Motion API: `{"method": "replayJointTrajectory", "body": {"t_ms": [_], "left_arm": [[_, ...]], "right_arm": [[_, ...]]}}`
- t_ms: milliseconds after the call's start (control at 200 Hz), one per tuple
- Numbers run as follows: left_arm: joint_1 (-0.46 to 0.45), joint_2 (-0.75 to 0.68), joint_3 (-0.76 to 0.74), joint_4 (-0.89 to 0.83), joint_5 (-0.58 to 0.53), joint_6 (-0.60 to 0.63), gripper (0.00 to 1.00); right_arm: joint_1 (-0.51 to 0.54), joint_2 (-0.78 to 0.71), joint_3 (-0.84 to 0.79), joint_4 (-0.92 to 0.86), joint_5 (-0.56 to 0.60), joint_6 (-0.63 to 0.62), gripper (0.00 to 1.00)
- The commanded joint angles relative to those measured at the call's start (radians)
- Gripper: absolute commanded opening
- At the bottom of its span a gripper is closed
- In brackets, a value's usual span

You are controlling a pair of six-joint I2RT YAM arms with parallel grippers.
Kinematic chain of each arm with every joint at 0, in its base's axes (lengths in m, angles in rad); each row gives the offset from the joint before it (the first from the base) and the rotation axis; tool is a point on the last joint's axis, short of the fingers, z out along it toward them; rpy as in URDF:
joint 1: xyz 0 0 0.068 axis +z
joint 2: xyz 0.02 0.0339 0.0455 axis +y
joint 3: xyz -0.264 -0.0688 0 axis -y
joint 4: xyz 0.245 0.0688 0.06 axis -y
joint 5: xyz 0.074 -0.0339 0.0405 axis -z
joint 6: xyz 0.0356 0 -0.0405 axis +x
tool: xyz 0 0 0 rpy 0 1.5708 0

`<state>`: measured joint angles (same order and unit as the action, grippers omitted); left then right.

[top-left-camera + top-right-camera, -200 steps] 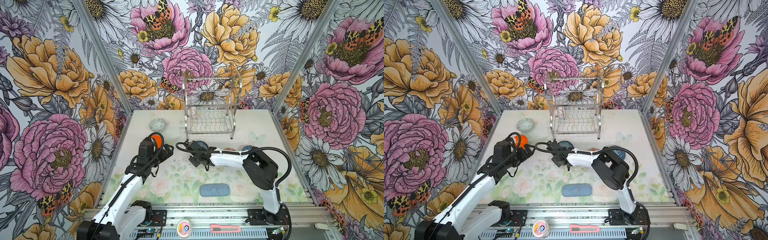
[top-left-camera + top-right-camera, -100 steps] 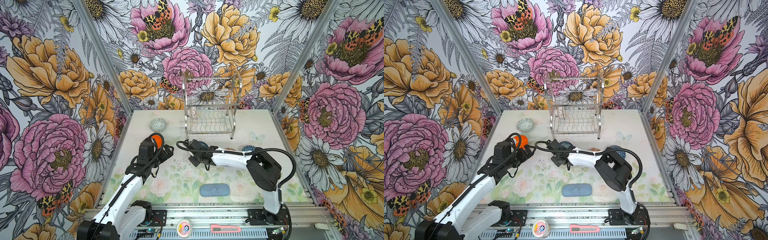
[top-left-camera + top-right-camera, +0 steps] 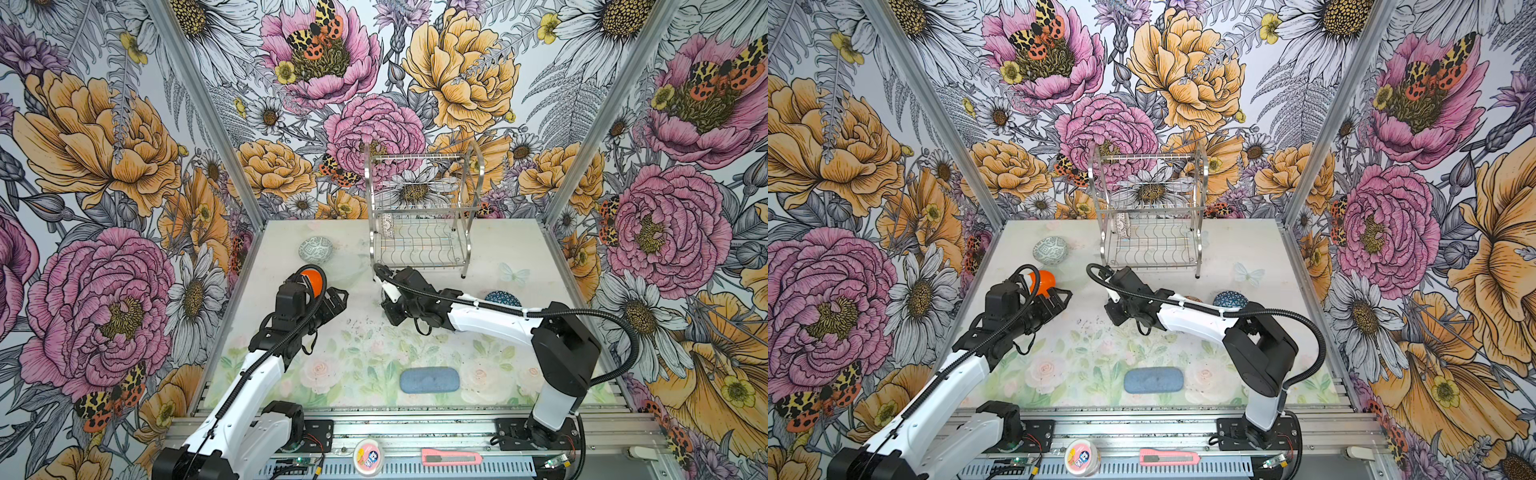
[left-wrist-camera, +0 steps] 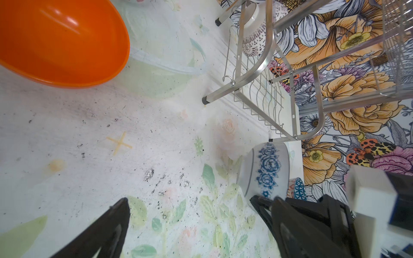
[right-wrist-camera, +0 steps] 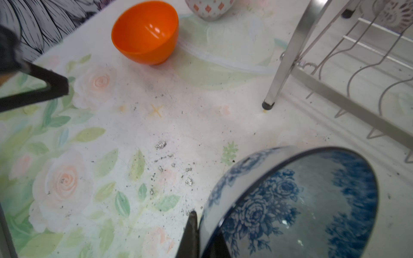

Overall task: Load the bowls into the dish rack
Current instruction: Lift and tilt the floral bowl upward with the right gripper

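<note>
Bowls on the left lie as they did a second ago. The grey-green bowl (image 3: 316,249) sits far back on the desk (image 3: 519,245), with the orange bowl (image 3: 312,279) just in front of it. The left tool (image 3: 337,302) hovers beside the orange one, its fingers wide apart and empty.

Change comes in the middle. The right tool (image 5: 202,232), a little apart a second ago, is now pinched together on the rim of the blue floral bowl (image 5: 290,201), one finger inside and one outside. The bowl tips up on that grip (whether it has cleared the desk I cannot tell). So the pick looks made, and what remains for this bowl is the carry to the dish rack (image 3: 415,246) just behind. There the black-and-white bowl (image 3: 388,224) already stands on edge at the lower tier's left end.

Further right, the dark-blue triangle bowl (image 3: 502,297) waits on the desk.
</note>
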<state>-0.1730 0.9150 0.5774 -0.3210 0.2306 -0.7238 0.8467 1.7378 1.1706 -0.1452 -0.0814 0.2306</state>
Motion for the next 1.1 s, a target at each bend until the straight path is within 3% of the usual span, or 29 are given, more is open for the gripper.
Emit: {"method": "replayJointTrajectory", "body": {"t_ms": [0,410,1096], "left_arm": [[-0.017,-0.018,-0.01,0.071,0.021,-0.029,0.99],[-0.139,0.006,-0.005,0.295,0.067,-0.042,0.99],[-0.143,0.129,0.054,0.332,0.077,-0.011,0.99]], "right_arm": [[-0.037,-0.085,-0.082,0.276,-0.126,0.074,0.0],[-0.208,-0.054,-0.182,0.754,-0.361,0.299,0.0],[-0.322,0.137,-0.052,0.952,-0.426,0.437,0.0]]}}
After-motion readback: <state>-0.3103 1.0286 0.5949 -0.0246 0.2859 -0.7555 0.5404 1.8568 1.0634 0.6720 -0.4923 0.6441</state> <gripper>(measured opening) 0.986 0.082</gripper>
